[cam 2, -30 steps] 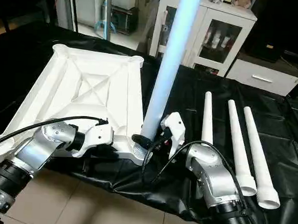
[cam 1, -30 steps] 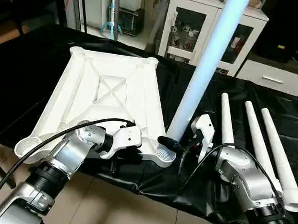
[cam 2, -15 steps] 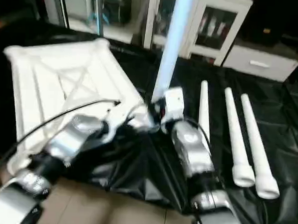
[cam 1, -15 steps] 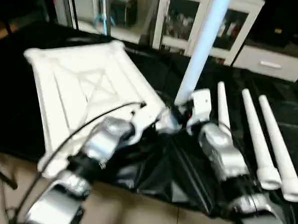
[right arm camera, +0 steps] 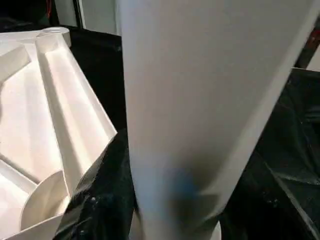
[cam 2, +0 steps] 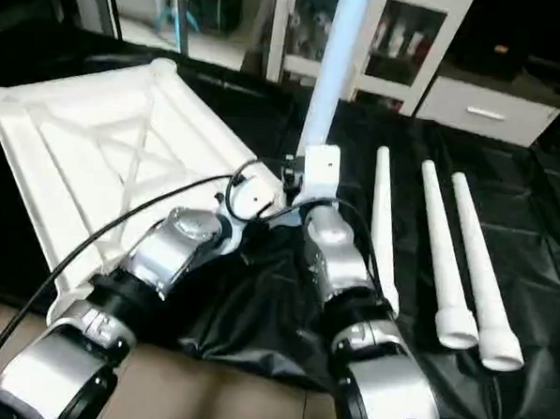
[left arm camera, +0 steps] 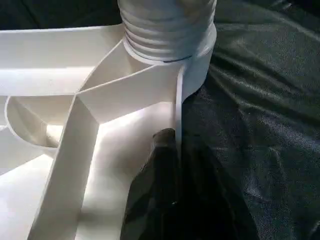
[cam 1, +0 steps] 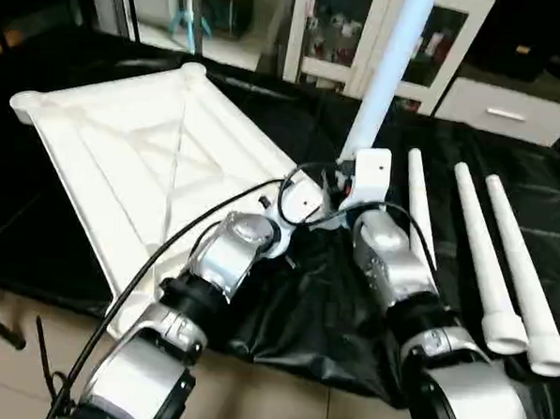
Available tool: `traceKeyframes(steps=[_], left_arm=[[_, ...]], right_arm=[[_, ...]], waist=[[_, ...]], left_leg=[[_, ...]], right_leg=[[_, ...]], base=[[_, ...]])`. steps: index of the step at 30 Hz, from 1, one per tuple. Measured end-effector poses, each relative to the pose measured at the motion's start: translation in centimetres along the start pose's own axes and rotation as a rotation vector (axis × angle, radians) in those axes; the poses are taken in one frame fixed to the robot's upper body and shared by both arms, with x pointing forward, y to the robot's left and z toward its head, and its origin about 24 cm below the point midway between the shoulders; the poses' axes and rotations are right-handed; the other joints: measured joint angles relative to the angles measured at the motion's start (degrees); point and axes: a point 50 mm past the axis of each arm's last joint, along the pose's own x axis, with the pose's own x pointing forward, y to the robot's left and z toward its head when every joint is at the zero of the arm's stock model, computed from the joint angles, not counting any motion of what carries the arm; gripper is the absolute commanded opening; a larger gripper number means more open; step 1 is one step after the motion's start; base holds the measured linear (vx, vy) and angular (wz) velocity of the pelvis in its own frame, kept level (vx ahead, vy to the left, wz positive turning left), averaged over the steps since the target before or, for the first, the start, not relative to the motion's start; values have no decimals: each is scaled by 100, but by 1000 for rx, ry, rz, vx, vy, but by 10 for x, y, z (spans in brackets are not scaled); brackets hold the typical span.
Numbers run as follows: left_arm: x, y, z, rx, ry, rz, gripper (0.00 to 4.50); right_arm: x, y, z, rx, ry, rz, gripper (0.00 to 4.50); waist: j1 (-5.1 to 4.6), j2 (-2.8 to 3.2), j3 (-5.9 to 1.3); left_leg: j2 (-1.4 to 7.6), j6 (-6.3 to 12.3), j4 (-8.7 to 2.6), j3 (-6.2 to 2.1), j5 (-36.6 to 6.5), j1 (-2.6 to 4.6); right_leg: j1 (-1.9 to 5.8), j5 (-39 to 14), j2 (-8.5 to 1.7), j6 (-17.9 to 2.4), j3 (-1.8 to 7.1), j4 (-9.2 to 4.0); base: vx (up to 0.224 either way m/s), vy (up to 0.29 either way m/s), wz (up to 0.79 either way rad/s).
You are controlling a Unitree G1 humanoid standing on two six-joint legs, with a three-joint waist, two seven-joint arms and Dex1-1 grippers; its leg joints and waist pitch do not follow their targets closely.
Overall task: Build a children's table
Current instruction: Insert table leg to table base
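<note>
The white plastic rectangular table top is seen lying underside up on the black-cloth-covered work table, its X-ribbed face upward and its long axis running from the near corner at the grippers toward the far left. One long tapered white tube leg is stood nearly upright in the corner socket nearest the grippers, threaded end down, its long axis rising with a slight lean toward the right and away from the robot. The left gripper is observed pinched almost fully closed on the thin upright rim wall of the top, just beside that socket; one black finger lies against the inner face of the wall. The right gripper is set closed around the lower part of the standing leg, with a black finger at either side of the tube. Three further white tapered legs are laid side by side on the cloth to the right of the right gripper, wide ends toward the robot, well apart from the top.
</note>
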Motion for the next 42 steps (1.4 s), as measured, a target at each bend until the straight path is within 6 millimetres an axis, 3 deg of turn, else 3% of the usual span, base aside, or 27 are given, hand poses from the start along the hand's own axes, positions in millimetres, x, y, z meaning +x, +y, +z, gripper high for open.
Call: traceKeyframes(steps=[3, 6, 8, 18, 28, 30, 42], left_arm=[[-1, 1, -1, -1, 1, 2, 0], [-1, 2, -1, -4, 0, 2, 0], [-2, 3, 0, -5, -2, -2, 0], [-6, 11, -3, -7, -2, -3, 0], [-15, 18, -8, 43, -12, -66, 0], [-17, 17, -11, 66, -18, -92, 0], [-41, 12, -30, 165, -35, -316, 0]], right_arm=[[0, -2, 0, 21, -8, 26, 186], [-1, -4, -2, 32, -5, 51, 256], [-6, -7, -15, 53, 26, 66, 274], [-15, -15, -17, 80, 41, 208, 349], [-41, -37, 7, 58, -33, 389, 442], [-52, -46, 11, 27, -27, 465, 442], [-85, -74, 18, -99, 109, 705, 442]], waist=[[-2, -3, 1], [2, -3, 1], [20, 2, 15], [11, 7, 31], [170, 16, 46], [235, 19, 47], [325, 67, 55]], left_leg=[[0, 1, 3, 2, 0, -1], [-1, 6, 5, 4, 2, -1], [0, 11, 11, 6, 2, -10], [3, 21, 20, 11, 7, -8], [4, 26, 31, 11, 6, -12], [5, 28, 32, 11, 6, -8], [23, 21, 87, 12, 8, -7]], right_leg=[[0, 0, 0, 0, 2, 0], [0, 1, 0, 0, 2, 1], [-7, 1, -2, 0, 2, 5], [-12, 1, -2, -1, 4, 23], [-9, 2, -4, -2, 2, 23], [-4, 2, -5, -2, 3, 23], [1, 2, -17, -3, 2, 77]], base=[[0, 0, 0], [0, 0, 0], [0, 0, 0], [0, 0, 0], [0, 0, 0], [0, 0, 0], [0, 0, 0]])
